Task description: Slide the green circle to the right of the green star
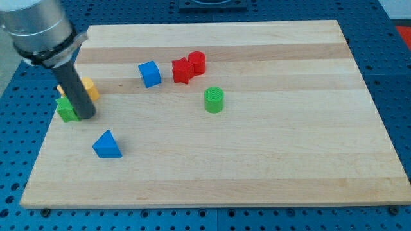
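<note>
Starting at the board's left edge, my tip [88, 117] sits low against the green star [65, 109], touching or just beside its right flank; the rod hides part of the star, so I cannot tell which. There are no jaws to report: the arm ends in a bare rod, nothing to open or close, and it holds nothing. Just behind the rod, toward the top edge, a yellow block [88, 88] peeks out, its shape mostly hidden.

Nearer the bottom left corner lies the blue triangle [106, 145], well apart from the star and, I judge, out of any push path.

Moving right, a blue cube [149, 73] sits toward the top edge, then a red star [182, 70] touching a red cylinder [196, 62].

The green circle [214, 100] stands alone around the board's middle, well apart from my tip. It is already on the star's right side but far off, so I judge I must get behind its right face and slide it left toward the star, stopping short of the yellow block.
</note>
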### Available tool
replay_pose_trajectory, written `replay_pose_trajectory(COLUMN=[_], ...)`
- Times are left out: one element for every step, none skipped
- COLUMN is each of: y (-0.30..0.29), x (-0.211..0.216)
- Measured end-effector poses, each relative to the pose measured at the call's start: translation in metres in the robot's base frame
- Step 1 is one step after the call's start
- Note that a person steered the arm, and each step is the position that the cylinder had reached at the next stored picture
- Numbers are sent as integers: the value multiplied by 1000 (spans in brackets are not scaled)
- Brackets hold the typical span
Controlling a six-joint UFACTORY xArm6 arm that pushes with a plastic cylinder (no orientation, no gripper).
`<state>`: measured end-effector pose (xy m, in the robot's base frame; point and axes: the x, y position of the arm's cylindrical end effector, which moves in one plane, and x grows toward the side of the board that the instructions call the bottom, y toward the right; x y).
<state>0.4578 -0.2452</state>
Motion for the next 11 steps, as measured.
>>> replay_pose_trajectory(y=[-6, 25, 89, 160, 234, 300, 322, 297, 243, 193, 191], x=[0, 2, 8, 22, 30, 12, -14, -25, -25, -25, -27])
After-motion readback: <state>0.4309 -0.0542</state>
